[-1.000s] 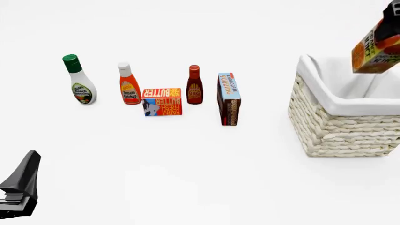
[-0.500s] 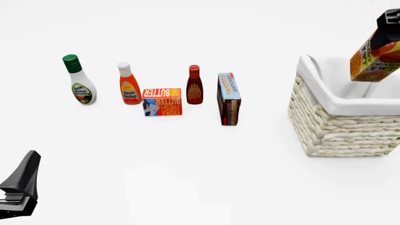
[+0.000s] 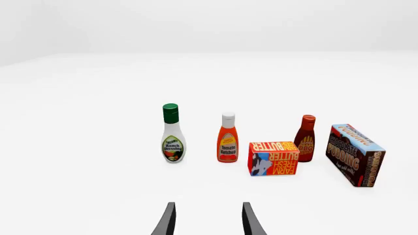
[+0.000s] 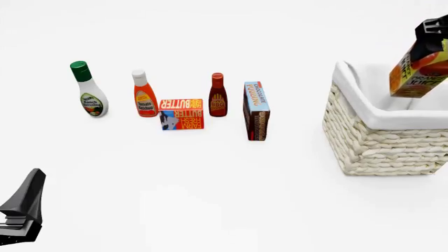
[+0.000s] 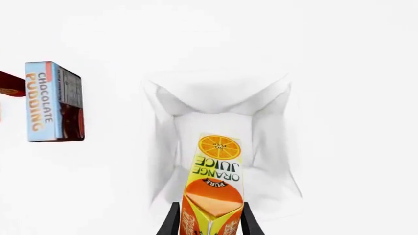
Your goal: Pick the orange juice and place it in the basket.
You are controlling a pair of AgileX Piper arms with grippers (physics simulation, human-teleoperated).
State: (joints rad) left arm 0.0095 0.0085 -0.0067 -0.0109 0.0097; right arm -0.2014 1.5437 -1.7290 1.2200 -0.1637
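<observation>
The orange juice [image 4: 418,73] carton hangs tilted over the open top of the basket [image 4: 381,142], at the front view's far right. My right gripper [image 4: 432,32] is shut on the carton's upper end. In the right wrist view the orange juice [image 5: 213,188] sits between the two fingers [image 5: 171,223], with the basket's white lining [image 5: 162,100] right below it. My left gripper [image 4: 31,184] rests low at the near left, far from both. The left gripper [image 3: 209,223] shows open with nothing between its fingers in its own wrist view.
A row of groceries stands left of the basket: ranch dressing [image 4: 91,97], ketchup [image 4: 144,97], the butter box [image 4: 182,114], a BBQ sauce bottle [image 4: 217,95] and the chocolate pudding box [image 4: 256,110]. The basket's right side runs past the frame edge.
The carton has come down toward the basket opening and shifted slightly left in the right gripper. The left arm has not moved.
</observation>
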